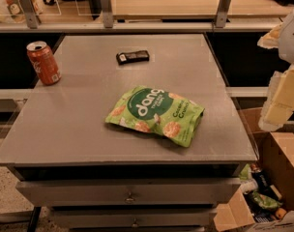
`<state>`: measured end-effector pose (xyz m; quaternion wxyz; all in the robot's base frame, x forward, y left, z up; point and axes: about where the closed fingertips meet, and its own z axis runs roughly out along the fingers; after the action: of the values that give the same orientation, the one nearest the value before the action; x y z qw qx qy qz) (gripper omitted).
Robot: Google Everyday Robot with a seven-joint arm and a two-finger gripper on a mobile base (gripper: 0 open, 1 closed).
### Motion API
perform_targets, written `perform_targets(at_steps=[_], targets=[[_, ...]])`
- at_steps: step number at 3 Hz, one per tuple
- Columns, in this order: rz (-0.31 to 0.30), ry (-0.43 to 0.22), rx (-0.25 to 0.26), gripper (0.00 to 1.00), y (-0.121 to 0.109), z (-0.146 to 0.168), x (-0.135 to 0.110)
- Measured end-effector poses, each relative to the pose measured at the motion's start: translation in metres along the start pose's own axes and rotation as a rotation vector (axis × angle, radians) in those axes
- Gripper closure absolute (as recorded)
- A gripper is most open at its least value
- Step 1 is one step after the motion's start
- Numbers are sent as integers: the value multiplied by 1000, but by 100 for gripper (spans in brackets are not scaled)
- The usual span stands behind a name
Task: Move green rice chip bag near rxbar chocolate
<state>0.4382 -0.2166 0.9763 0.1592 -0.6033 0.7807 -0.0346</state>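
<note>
A grey table (79, 129) is seen from the front and slightly above. The green rice chip bag (155, 114) lies flat, printed face up, just off the middle of the tabletop toward 5 o'clock, with its length running from 10 to 4 o'clock. The rxbar chocolate (132, 57), a small black bar, lies toward 12 o'clock, well apart from the bag. An orange-red soda can (43, 63) stands upright at 10 o'clock, near the left edge. The gripper (281, 103) hangs at 3 o'clock, beyond the right edge of the table and above a cardboard box (282, 168), well apart from the bag. Its jaws are wide apart.

The bag looks light and puffed with air, soft and crinkly, and its film is probably slick. The chips inside would likely break under a hard squeeze. A gentle pinch from above, across the narrow width or on the flat sealed end toward 4 o'clock, seems the safest hold, since the pouch may sag or slip
</note>
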Motion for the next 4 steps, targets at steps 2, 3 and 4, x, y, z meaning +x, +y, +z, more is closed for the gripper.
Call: perform_targets(at_steps=[2, 3, 4], targets=[[-30, -12, 37, 0, -1, 4, 0], [-66, -52, 61, 0, -3, 21, 5], [-101, -73, 72, 0, -3, 46, 8]])
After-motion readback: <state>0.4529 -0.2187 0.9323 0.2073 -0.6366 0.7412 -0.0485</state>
